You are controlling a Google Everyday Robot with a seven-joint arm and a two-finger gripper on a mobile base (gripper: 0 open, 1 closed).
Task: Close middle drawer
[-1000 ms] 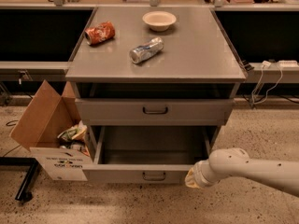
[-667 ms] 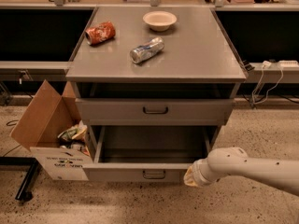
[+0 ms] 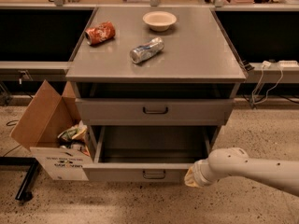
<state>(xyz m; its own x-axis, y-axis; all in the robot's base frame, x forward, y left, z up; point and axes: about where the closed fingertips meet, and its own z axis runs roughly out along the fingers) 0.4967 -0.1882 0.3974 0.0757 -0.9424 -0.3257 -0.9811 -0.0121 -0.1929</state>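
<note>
Gripper (image 3: 190, 177), at the end of the pale arm (image 3: 252, 167) that enters from the right, sits low at the front of the grey cabinet (image 3: 201, 55), against the right end of the middle drawer's front panel; whether it is wide or narrow cannot be told. The middle drawer (image 3: 152, 148) stands pulled well out of the cabinet front, its deep grey box exposed and its small dark loop handle (image 3: 154, 174) centred on the panel, just left of the gripper. Above it, the upper drawer (image 3: 117, 111) lies nearly flush with the cabinet. On the cabinet top rest a pale bowl (image 3: 160, 20) toward the rear, a silver can (image 3: 146, 50) on its side near the centre, and a crushed red can (image 3: 100, 33) at the left. An open cardboard box (image 3: 51, 134) holding rubbish stands on the floor just beside the cabinet's left side.
</note>
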